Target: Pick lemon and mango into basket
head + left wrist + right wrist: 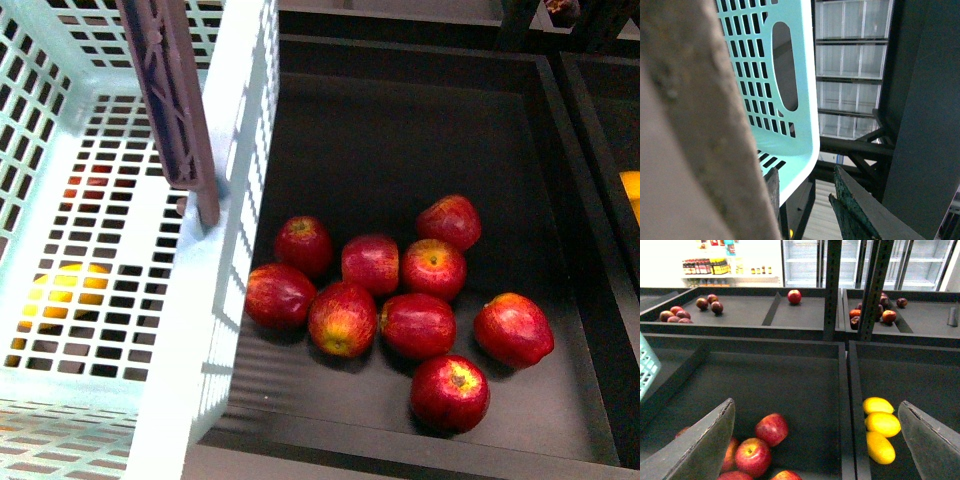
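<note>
In the right bin (940, 375), three yellow fruits (882, 424) are bunched together; lemon and mango cannot be told apart. The right gripper (816, 405) is held spread wide above the divider (847, 390) beside the red apples (771, 429), seemingly readied for the yellow ones. The basket (235, 200) is kept at left for loading; the left gripper (805, 172) is seen closed on its wall.

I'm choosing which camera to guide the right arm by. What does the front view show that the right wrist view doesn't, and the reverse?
Only the front view: the basket's slotted floor, the left gripper's brown finger, and a yellow fruit glimpsed through the slots. Only the right wrist view: three yellow fruits whole in the neighbouring bin, the right gripper with jaws open and empty, and fruit shelves behind. Both: the red apples in the dark bin and some of the basket.
</note>
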Tool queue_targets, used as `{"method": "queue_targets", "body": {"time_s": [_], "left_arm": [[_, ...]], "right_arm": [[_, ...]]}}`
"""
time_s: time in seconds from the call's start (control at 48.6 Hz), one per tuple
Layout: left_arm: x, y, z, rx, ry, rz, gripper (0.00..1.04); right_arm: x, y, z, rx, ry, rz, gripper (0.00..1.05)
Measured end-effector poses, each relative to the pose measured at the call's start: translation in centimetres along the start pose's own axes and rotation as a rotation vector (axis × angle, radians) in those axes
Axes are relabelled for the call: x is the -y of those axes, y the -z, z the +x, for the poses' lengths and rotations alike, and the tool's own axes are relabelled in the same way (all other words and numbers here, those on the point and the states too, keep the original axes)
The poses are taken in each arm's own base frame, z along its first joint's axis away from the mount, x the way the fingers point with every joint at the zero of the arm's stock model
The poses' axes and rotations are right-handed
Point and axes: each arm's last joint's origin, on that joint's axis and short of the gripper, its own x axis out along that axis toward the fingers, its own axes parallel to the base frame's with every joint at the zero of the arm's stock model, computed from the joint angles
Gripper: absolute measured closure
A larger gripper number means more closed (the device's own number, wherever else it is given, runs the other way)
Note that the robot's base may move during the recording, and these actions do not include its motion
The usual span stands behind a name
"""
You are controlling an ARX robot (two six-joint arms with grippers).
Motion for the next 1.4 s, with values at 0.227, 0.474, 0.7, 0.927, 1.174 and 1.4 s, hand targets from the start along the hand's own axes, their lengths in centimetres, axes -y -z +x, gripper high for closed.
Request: {"method": "queue_targets", "body": {"time_s": [0.227, 0.474, 0.7, 0.927, 1.174, 1.4], "left_arm": [[0.4, 0.5, 0.7, -0.126, -0.209, 0.271, 0.74], [1.3, 1.5, 5.2, -0.224, -0.249, 0.887, 0.74], [3.9, 3.9, 9.4, -0.365, -0.142, 0.901, 0.74], [5.4, 7.6, 12.0, -0.535, -0.073, 0.832, 0.74], [6.4, 11.6, 12.8, -0.642, -0.051, 0.787, 0.74], [5.6, 15.8, 12.0, -0.781, -0.025, 0.806, 0.74]], "right_arm": [[0.0, 0.0, 0.0, 0.000, 0.003, 0.000, 0.09], [0.0, 0.0, 0.0, 0.000, 0.004, 0.000, 0.09], [0.0, 0.0, 0.0, 0.000, 0.004, 0.000, 0.09], [0.0, 0.0, 0.0, 0.000, 0.004, 0.000, 0.09], [0.0, 0.0, 0.0, 0.000, 0.004, 0.000, 0.09], [0.0, 0.0, 0.0, 0.000, 0.004, 0.000, 0.09]]}}
